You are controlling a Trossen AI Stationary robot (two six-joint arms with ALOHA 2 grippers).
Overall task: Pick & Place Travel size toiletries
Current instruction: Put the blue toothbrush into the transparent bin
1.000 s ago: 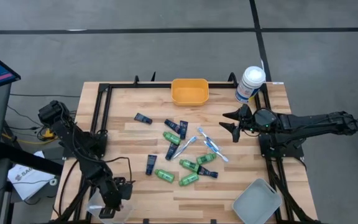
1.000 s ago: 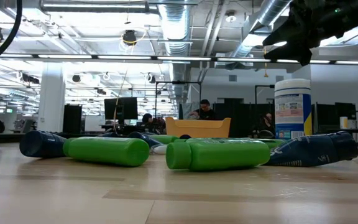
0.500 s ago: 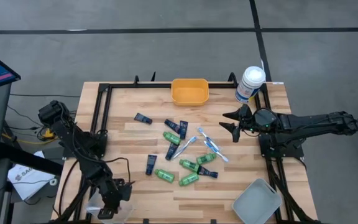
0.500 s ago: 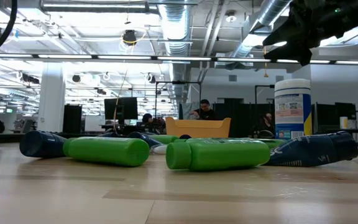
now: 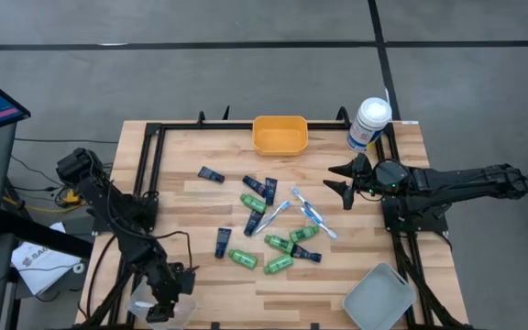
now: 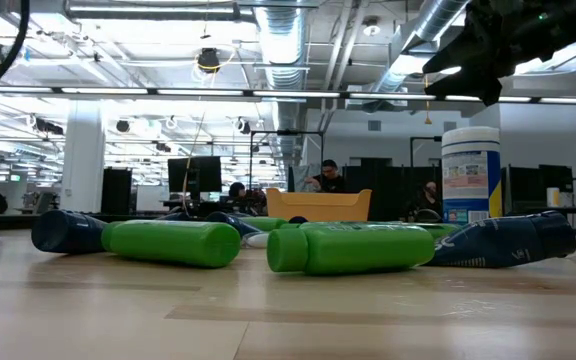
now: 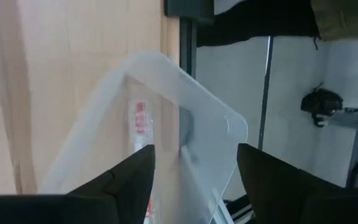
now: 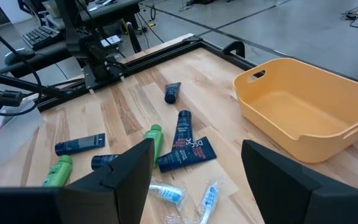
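The travel size toiletries lie scattered at mid-table: green bottles (image 5: pixel 242 258) (image 5: pixel 278 264), navy tubes (image 5: pixel 223 241) (image 5: pixel 211 174) and toothbrushes (image 5: pixel 271 217) (image 5: pixel 310 213), all flat on the wood. My left gripper (image 5: pixel 160 309) hangs open over a clear plastic bin (image 7: pixel 210 118) at the table's near left corner. A white item with red print (image 7: pixel 138 121) lies in that bin, below the fingers. My right gripper (image 5: pixel 342 183) hovers open above the table's right side, with nothing between its fingers (image 8: pixel 129 165).
A yellow bin (image 5: pixel 280 134) stands at the far edge, with a white canister with a blue label (image 5: pixel 368 123) to its right. A grey tray (image 5: pixel 379 298) sits at the near right corner. A black frame (image 5: pixel 149 156) runs along the table's sides. People sit in the room behind.
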